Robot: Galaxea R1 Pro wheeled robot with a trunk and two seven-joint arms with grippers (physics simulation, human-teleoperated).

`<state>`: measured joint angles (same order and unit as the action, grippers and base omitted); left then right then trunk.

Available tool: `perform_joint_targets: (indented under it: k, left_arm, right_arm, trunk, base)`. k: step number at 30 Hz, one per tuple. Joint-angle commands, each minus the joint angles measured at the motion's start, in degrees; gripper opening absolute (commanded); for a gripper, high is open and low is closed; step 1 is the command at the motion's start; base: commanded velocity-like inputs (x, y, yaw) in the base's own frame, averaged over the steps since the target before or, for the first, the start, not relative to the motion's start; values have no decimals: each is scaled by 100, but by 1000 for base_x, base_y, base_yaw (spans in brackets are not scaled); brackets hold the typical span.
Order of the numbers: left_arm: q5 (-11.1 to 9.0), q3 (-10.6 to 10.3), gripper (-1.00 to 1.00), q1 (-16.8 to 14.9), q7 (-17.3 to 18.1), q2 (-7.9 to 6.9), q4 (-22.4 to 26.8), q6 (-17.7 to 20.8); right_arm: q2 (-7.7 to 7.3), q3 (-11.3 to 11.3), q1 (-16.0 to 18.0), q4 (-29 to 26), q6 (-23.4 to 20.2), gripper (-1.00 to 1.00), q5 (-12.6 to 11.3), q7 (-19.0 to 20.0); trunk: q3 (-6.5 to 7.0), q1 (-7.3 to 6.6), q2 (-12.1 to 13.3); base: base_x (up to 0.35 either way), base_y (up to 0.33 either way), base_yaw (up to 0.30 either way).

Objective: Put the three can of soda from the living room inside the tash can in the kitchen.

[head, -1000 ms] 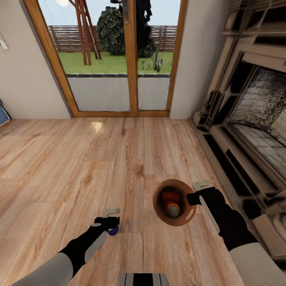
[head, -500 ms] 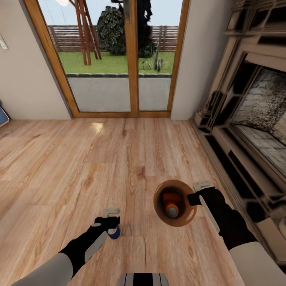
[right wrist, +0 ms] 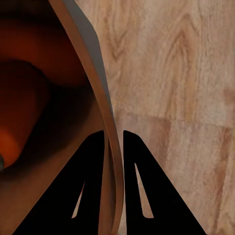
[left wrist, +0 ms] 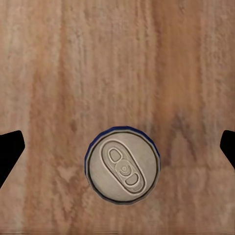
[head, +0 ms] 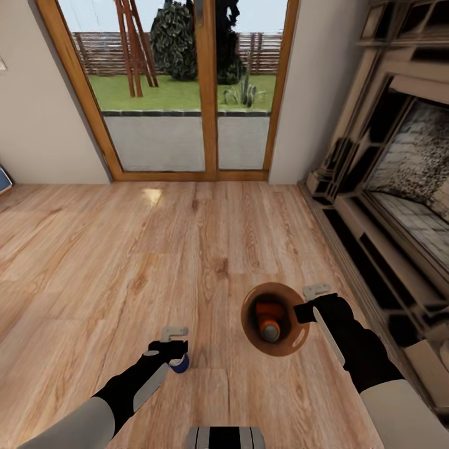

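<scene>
A dark blue can of soda (head: 181,365) stands upright on the wood floor, its silvery top (left wrist: 123,166) facing the left wrist camera. My left gripper (head: 173,349) hangs just above it, open, with its fingertips (left wrist: 10,149) wide apart on either side of the can and not touching it. My right gripper (head: 304,311) is shut on the rim of the tash can (head: 293,337), whose brown inner wall faces the head camera. The thin wall (right wrist: 93,88) is pinched between the right fingers (right wrist: 95,166). An orange can of soda (head: 269,320) lies inside the bin.
This is the living room. Wood-framed glass doors (head: 187,93) stand straight ahead. The brick-and-stone fireplace (head: 405,187) with its stepped hearth runs along the right side, close to my right arm. Open plank floor (head: 125,249) stretches ahead and to the left.
The whole view has shifted slightly, so the camera moved. The blue can shows more fully below my left gripper than a second ago. The right arm and the bin have kept still.
</scene>
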<state>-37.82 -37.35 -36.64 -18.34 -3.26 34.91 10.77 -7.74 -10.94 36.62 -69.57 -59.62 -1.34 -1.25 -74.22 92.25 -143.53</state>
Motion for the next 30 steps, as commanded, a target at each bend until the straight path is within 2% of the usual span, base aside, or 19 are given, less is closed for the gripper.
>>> perform_joint_targets:
  k: [1, 7, 30]
  left_arm:
    - [2, 0, 100, -1, -1, 2, -1, 3]
    - [4, -4, 100, 5, 2, 17, -31, 10]
    - [12, -18, 100, 12, 19, 27, -25, 4]
  right_arm:
    - [4, 0, 3, -4, 3, -100, -48, 19]
    - [1, 9, 10, -8, -2, -100, -43, 19]
    - [29, -14, -17, -58, 51, -100, -52, 19]
  trunk:
    - [-22, 1, -2]
    - [-155, 17, -10]
    - [-210, 17, -10]
  base:
    - [0, 0, 0]
    - [0, 0, 0]
    - [2, 0, 0]
